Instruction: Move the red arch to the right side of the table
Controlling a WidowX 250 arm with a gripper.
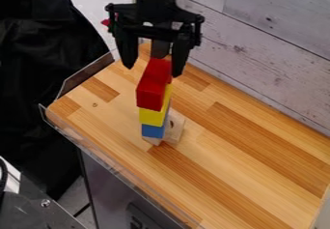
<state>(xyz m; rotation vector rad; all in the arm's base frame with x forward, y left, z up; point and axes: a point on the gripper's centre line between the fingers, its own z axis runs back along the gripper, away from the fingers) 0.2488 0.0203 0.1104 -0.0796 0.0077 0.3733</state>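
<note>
The red arch (153, 83) tops a narrow stack near the left end of the wooden table (258, 163), between its lower-left edge and its wall-side edge. Its long axis runs away from the camera, the far end pointing roughly at the table's top corner, the near end toward the lower-left edge. It looks level; which way its opening faces I cannot tell. Under it comes a yellow block (152, 116), then a blue block (152, 131), with pale wooden pieces (174, 126) at the bottom.

The gripper (153, 71) hangs down at the arch's far end, open — its fingers (129, 53) well apart, one to each side in the view. Whether either touches the arch I cannot tell.

The tabletop is made of light and darker brown strips, with a clear rim (106, 156) along the lower-left edge. Pale, knotted planks (264, 44) rise behind the wall-side edge. Black cloth (38, 78) hangs beyond the left corner, and grey floor (74, 199) shows below — beside a dark cabinet (113, 192) under the table.
</note>
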